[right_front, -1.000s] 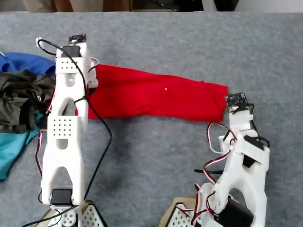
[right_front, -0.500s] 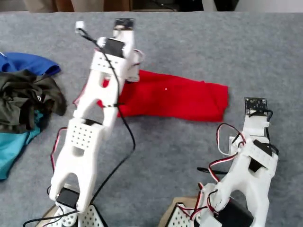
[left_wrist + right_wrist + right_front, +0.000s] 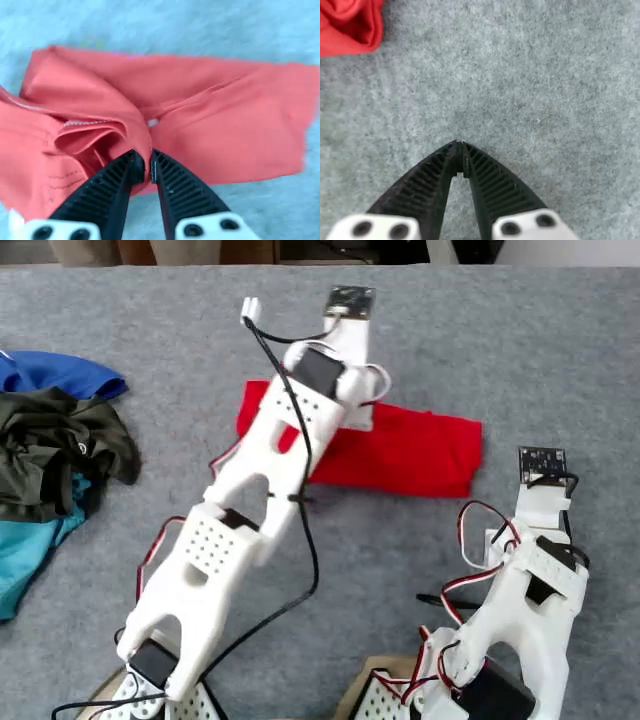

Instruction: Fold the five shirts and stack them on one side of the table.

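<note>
Left wrist view: the left gripper [image 3: 145, 165] has its jaws pinching a raised fold of the red shirt [image 3: 225, 125]. Cloth bunches just beside the tips, and the rest lies flat on the grey table [image 3: 150, 20] beyond. In the right wrist view the right gripper [image 3: 458, 152] has its jaws pressed together over bare table, the red shirt's corner well apart from them. Farther off, the high view shows a blue shirt [image 3: 60, 372], dark shirt [image 3: 50, 440] and teal shirt [image 3: 25, 550] heaped on the table's left side.

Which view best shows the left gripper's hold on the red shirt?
Left wrist view: left gripper pinches a fold of the red shirt. High view: arm hides the grip. Right wrist view: a shirt corner.
</note>
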Robot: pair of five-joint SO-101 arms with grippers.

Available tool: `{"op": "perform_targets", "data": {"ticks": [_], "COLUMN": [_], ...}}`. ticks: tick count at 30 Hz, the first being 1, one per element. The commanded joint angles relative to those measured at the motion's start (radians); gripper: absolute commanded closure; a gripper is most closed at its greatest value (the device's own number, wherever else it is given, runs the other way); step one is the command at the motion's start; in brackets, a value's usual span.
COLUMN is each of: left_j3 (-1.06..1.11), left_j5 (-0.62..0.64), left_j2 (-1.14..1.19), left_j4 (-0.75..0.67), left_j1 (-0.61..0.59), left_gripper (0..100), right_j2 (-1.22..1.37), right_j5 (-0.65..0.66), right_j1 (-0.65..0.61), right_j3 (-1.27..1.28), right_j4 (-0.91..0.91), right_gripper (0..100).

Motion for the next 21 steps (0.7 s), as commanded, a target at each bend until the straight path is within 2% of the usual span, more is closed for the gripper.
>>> {"op": "perform_targets", "data": {"ticks": [1,6,21], "left_j3": [-0.071,-0.075,0.037], "left_j5": [0.009,0.075,0.08], "left_j2": [-0.071,-0.07,-0.021], "left_j4": [-0.069,-0.104,-0.365], "left_j1": [0.058,0.117,0.204], "left_gripper": [98,98,98], "right_j2": [-0.012,-0.012,-0.012], "right_j5": [-0.011,-0.011,-0.011], "right_j1": [0.015,0.015,0.01], "right_j3": [-0.025,-0.025,-0.025], "right_j4": [-0.015,-0.015,-0.015], "right_gripper": [99.4,99.4,99.4]}}
